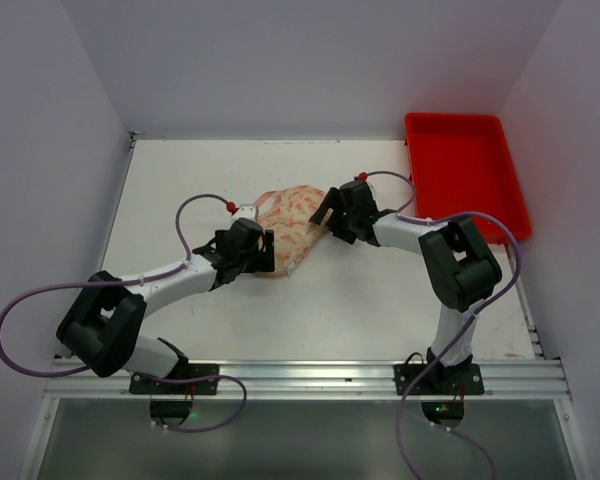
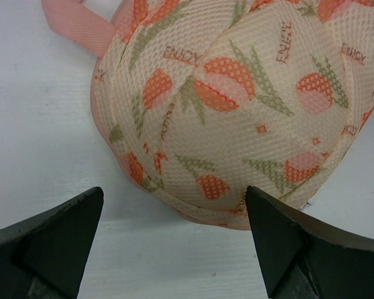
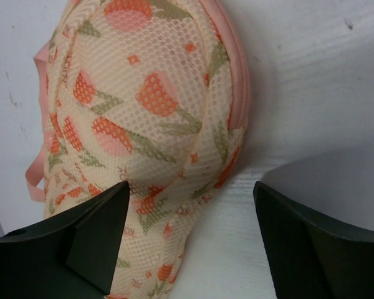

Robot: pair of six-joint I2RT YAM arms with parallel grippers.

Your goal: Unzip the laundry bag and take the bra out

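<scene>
Looks like the opening step, laundry bag [image 1: 292, 232] lying apparently zipped at mid tabletop [image 1: 380, 310] between left end effector [image 2: 174, 243] and right end effector [image 3: 190, 243], both spread apart and empty; calls next for finding and pinching the unseen zip pull.

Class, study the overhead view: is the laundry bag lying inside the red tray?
No, the laundry bag lies on the white table, apart from the red tray at the far right corner.

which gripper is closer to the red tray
the right gripper, jaws open at the end of the laundry bag that faces the red tray; the left gripper is at the opposite end, farther from it
</scene>
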